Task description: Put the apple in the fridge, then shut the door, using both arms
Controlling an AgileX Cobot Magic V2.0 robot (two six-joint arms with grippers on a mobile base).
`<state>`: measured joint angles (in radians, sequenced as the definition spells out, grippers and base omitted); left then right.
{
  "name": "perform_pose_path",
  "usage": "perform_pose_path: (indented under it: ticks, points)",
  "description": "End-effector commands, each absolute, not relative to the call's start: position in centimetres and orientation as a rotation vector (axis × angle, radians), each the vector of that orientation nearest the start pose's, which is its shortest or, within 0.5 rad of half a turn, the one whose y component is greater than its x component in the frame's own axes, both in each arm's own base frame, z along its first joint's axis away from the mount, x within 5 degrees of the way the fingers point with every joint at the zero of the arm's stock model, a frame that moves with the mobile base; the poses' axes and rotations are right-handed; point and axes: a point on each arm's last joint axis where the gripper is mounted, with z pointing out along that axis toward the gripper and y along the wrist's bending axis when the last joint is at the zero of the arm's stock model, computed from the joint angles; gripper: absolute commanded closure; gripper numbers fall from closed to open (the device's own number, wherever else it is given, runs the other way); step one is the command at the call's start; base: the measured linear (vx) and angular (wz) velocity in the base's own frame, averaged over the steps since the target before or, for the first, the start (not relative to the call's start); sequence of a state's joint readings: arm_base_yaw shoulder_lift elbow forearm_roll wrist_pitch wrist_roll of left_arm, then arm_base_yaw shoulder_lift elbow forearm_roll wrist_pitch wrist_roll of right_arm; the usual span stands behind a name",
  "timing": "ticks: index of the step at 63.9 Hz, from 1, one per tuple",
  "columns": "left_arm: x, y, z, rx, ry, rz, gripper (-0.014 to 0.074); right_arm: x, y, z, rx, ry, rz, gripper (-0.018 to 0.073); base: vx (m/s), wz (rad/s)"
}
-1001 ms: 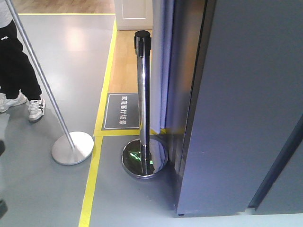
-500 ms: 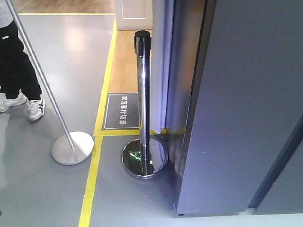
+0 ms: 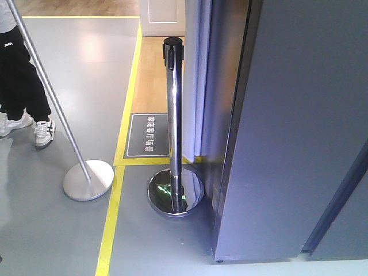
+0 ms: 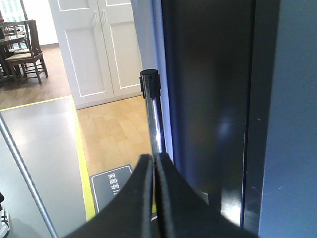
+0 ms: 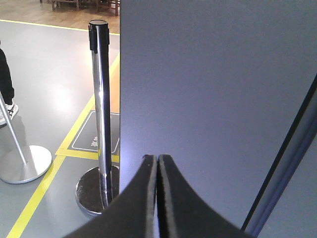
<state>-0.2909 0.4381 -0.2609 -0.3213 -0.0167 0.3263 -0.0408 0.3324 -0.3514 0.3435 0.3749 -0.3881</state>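
The fridge's dark side (image 3: 227, 92) and the door's flat grey outer face (image 3: 299, 126) fill the right of the front view. None of the white inside shows. The apple is out of view. In the left wrist view my left gripper (image 4: 153, 157) is shut and empty, pointing along the fridge's dark side (image 4: 208, 99), with the door's grey face (image 4: 297, 124) at the right. In the right wrist view my right gripper (image 5: 157, 157) is shut and empty, directly facing the door (image 5: 213, 84). Neither arm appears in the front view.
A chrome barrier post (image 3: 174, 115) on a round base (image 3: 175, 191) stands just left of the fridge. A second, leaning post (image 3: 49, 92) has its base (image 3: 88, 179) further left. A person's legs (image 3: 20, 80) are at the far left. Yellow floor tape (image 3: 115, 207) runs forward.
A dark shape at the left edge of the front view has slipped out of frame. The fridge, door and posts have not moved.
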Motion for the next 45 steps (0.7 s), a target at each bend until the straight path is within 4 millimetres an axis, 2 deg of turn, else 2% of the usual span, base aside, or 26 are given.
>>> perform_pose_path:
  ticks: [1, 8, 18, 35, 45]
  points:
    - [10.0, -2.7, 28.6, 0.188, 1.527, -0.212, 0.0601, 8.2, 0.6, 29.2, -0.09, 1.733, 0.022, 0.0565, 0.0, 0.0]
    - [9.7, -2.3, 28.1, 0.153, 1.465, -0.199, 0.0601, 8.2, 0.6, 29.2, -0.09, 1.733, 0.022, 0.0565, 0.0, 0.0]
    - [8.4, -1.5, 26.0, 0.066, 1.397, -0.233, 0.0601, 8.2, 0.6, 29.2, -0.09, 1.733, 0.022, 0.0565, 0.0, 0.0]
    - [6.6, -0.5, 22.4, -0.079, 1.528, -0.201, 0.0601, 8.2, 0.6, 29.2, -0.09, 1.733, 0.022, 0.0565, 0.0, 0.0]
    - [5.6, -0.2, 20.9, -0.055, 1.531, -0.118, 0.0601, 8.2, 0.6, 29.2, -0.09, 1.733, 0.022, 0.0565, 0.0, 0.0]
